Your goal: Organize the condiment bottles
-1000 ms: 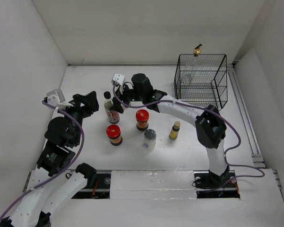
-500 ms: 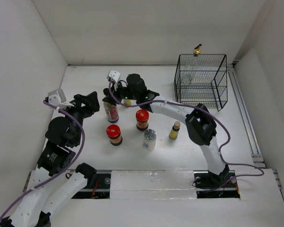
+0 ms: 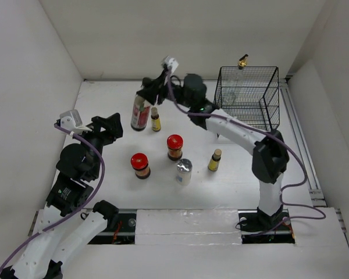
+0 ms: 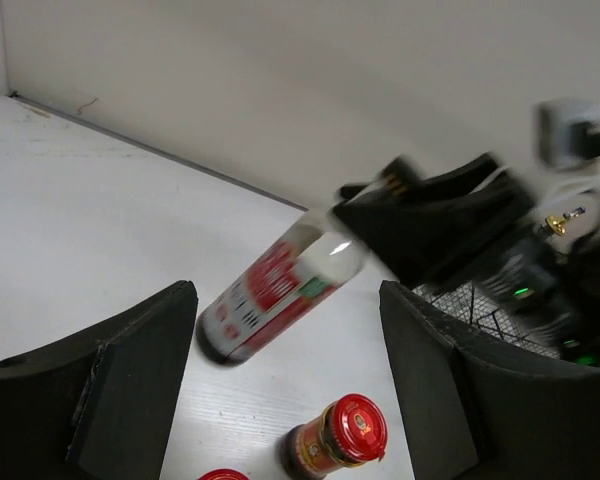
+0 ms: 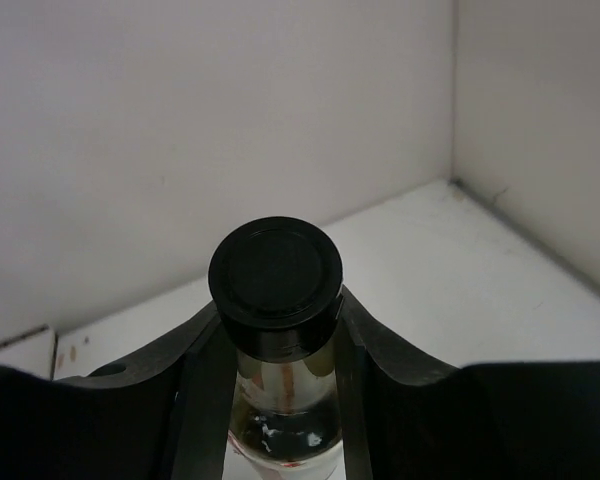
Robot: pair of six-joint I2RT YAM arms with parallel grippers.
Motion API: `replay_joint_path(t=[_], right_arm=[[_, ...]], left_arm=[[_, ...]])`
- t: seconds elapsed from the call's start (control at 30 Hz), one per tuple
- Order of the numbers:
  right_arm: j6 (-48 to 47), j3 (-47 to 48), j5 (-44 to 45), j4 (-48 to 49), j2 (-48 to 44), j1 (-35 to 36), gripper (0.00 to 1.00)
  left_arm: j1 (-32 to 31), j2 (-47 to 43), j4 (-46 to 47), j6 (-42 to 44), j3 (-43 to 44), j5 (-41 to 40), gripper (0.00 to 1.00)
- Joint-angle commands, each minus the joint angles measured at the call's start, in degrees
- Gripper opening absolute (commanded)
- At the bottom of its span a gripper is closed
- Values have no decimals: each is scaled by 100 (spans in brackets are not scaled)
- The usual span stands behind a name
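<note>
At the left of the top view, the left gripper (image 3: pixel 109 129) is parked over bare table with its fingers set partly apart and nothing held between them, probably kept clear while the other arm works. Just right of that, in the upper middle, the dark red-labelled bottle (image 3: pixel 140 113) is clamped at the neck by the right gripper (image 3: pixel 149 93). In the wrist view the fingers (image 5: pixel 205 400) are closed in right under the black cap (image 5: pixel 276 272), which makes sense: narrowest bit, and the cap's lip should stop any slipping. The base is off the table. Looks-wise it's dark contents, a red and white label with a touch of green, and clear glass at the shoulder.

A small yellow bottle (image 3: pixel 155 120) is stood just beside it. Lower mid-frame, the left red-lidded jar (image 3: pixel 140 165), right red-lidded jar (image 3: pixel 174 146), silver-lidded jar (image 3: pixel 184 171) and second yellow bottle (image 3: pixel 214 160) are left loosely scattered, well apart from the wire basket (image 3: pixel 267 119) at upper right. The tall gold-spouted bottle (image 3: pixel 238 78) is already stood in there, so that's judged to be the collection spot
</note>
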Motion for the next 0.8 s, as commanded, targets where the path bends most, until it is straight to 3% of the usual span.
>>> replay_joint_path(t=[0.0,0.17,0.33,0.63,0.77], right_arm=[[953,76,-6,1955,-1304,-600,4],[1156,-706,80,1772,-2191,-1593,1],[797,-698,476,457,-2852,-2516,0],[312,-189,881,-874,-3063,-4221,0],[251,240,803,-1111,-2599,-4740,0]], left_arm=[[23,-62,247,66,-33,84,70],[23,-62,247,66,-33,224,70],[23,0,247,66,-33,277,70],[23,0,300,66,-33,277,70],[23,61,300,66,-33,277,70]])
